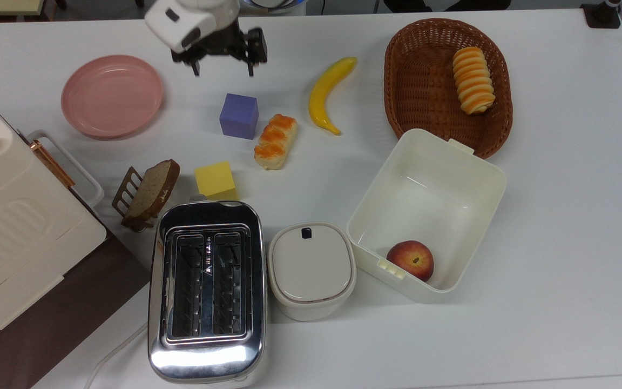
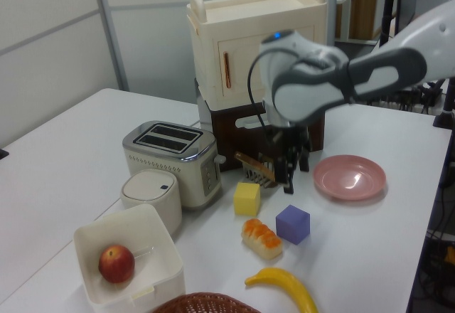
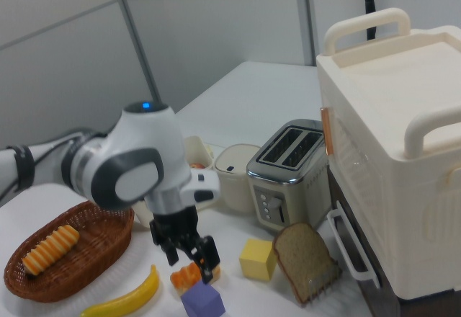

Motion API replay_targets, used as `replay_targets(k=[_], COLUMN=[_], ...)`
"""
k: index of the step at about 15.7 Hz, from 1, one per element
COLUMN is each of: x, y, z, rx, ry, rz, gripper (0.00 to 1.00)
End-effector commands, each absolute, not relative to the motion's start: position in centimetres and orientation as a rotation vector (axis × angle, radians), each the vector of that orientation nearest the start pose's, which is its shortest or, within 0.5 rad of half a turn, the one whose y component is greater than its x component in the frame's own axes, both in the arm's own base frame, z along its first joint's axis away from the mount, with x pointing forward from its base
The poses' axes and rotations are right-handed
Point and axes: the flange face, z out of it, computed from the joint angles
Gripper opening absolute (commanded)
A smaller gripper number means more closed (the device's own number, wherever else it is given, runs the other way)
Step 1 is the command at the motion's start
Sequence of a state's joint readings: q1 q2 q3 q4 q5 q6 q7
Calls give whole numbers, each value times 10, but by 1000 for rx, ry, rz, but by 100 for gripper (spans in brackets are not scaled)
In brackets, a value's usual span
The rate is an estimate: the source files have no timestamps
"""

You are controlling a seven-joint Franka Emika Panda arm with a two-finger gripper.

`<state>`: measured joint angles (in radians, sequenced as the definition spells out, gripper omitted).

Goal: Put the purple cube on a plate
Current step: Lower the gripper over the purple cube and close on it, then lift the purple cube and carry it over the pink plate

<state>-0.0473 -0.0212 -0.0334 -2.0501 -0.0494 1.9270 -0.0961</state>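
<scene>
Step in hand: approach. The gripper (image 1: 223, 69) hangs above the table (image 1: 559, 189), its 2 fingers spread apart with nothing between them, just short of the purple cube (image 1: 239, 115) on the side toward the top view's upper edge.
Purple cube: flat on the table, near the far long edge in the top view, touching or almost touching the frosted bread roll (image 1: 275, 141) at 1 lower corner; not yet lifted.
Plate: the pink plate (image 1: 112, 96) lies bare toward the top view's left, near that same edge, well apart from the cube.
Next move, as I judge it: bring the spread fingers over the cube, lower them astride 2 opposite faces, clear of the roll, then close.
Left view: shows the gripper (image 2: 291, 178) above the table, higher than the cube (image 2: 293, 224), with the plate (image 2: 350, 177) just beside it; the top view cannot give this height.
Right view: shows the fingers (image 3: 208, 268) angled down right above the cube (image 3: 202, 300), and the yellow cube (image 3: 258, 259) standing apart from it.
Top view: gives the spacing between cube, roll, banana (image 1: 328, 93) and plate.
</scene>
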Motion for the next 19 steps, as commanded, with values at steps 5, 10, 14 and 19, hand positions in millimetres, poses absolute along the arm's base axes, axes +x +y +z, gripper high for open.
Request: replay_targets(k=[5,10,14,19], x=[525,536,538,541], y=[-50,-40,-26,-30], z=[356,330,330,330], rx=[-3202,-3210,-3212,-3210], ry=[-33,97,141,172], rz=[173,122,98,95], gripper=[100,98,95,29])
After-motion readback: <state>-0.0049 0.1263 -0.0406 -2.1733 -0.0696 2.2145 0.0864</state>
